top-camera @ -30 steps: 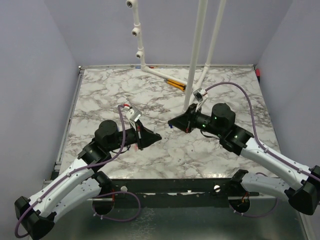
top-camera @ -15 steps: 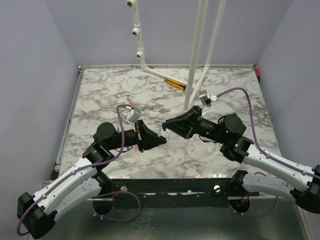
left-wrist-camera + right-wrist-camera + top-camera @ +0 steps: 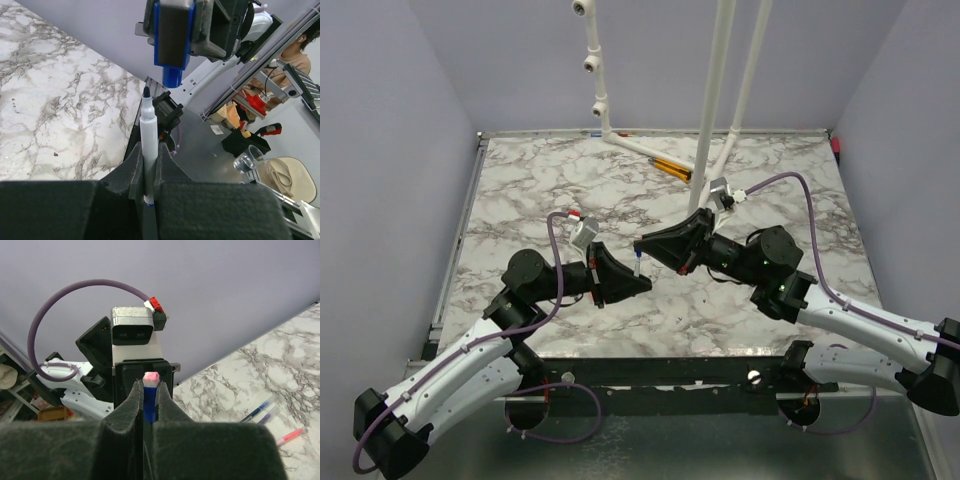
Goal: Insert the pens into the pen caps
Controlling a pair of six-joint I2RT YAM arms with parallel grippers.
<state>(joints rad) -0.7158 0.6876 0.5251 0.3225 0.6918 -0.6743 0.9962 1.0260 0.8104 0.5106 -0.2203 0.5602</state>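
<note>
Top external view showed both arms raised over the marble table (image 3: 520,190), their tips meeting in mid-air near its middle. The left gripper (image 3: 640,282) was clamped on a pen (image 3: 637,264) that pointed up toward the right gripper (image 3: 639,243) just above it. The cap was small but could be picked out from there. At the back of the table, orange-and-black sticks (image 3: 670,167) lay by the foot of a white pipe stand (image 3: 705,130). They looked like two, though I could not be sure. Left wrist view gave the closest look. The left jaws were closed narrowly on the pen's pale barrel and its dark tip was bare. A blue cap (image 3: 172,78) stuck out of the right gripper's closed fingers, just above the tip and a touch to its right, with a small gap between them. Right wrist view showed the same cap pinched between that gripper's own fingers. Beyond it lay three more pens on the table: two bluish pens (image 3: 256,411) side by side and a pink-red pen (image 3: 290,436) a little apart. Whether those wore caps was too small to tell. By my reckoning, the joining in hand was lined up but not made, since the tip had not entered the cap. Counted: one pen held, one cap held, three pens lying, and no loose caps in sight.
</note>
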